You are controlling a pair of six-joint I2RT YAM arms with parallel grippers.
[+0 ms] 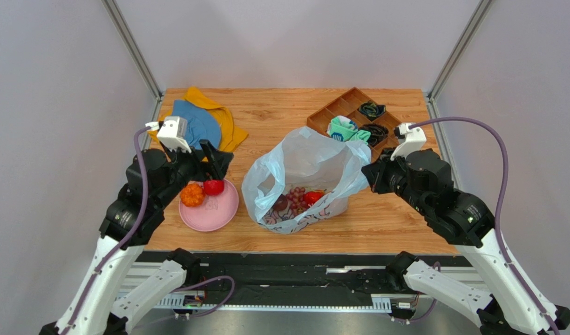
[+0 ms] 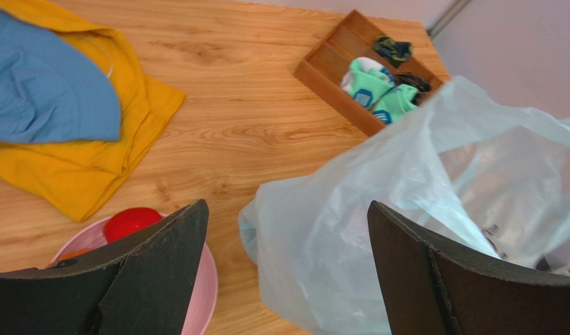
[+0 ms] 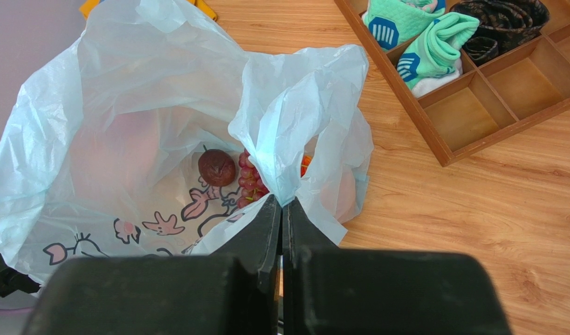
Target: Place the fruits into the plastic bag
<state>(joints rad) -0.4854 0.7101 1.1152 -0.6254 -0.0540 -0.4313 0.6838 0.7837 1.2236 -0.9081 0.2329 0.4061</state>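
1. My left gripper [image 2: 286,209] hangs with its jaws wide and nothing between them, over the far side of the pink plate [image 1: 221,213] and just beside the plastic bag [image 1: 302,157]. An orange [image 1: 192,195] and a red apple [image 1: 213,186] lie side by side on that plate, not yet bagged.
2. My right gripper [image 3: 281,202] is pinched tight on a fold of the bag's rim, holding the mouth up. A plum [image 3: 217,167], grapes [image 3: 249,174] and a dragon fruit [image 1: 314,197] sit at the bottom.
3. First worry: the film is thin and slick. If it slides out of that pinch, I expect the mouth to sag over the fruit inside and shut the way in.
4. Second worry: the bag's left wall billows toward my open gripper. A finger swinging across could snag it and drag the bag along the surface [image 1: 281,112], or fold the opening closed.
5. Third worry: reaching for one fruit may nudge its neighbour, and the plate's shallow rim looks too low to stop a roll.
6. Fourth worry: a round, smooth apple gripped off-centre could squirt free before it reaches the opening.
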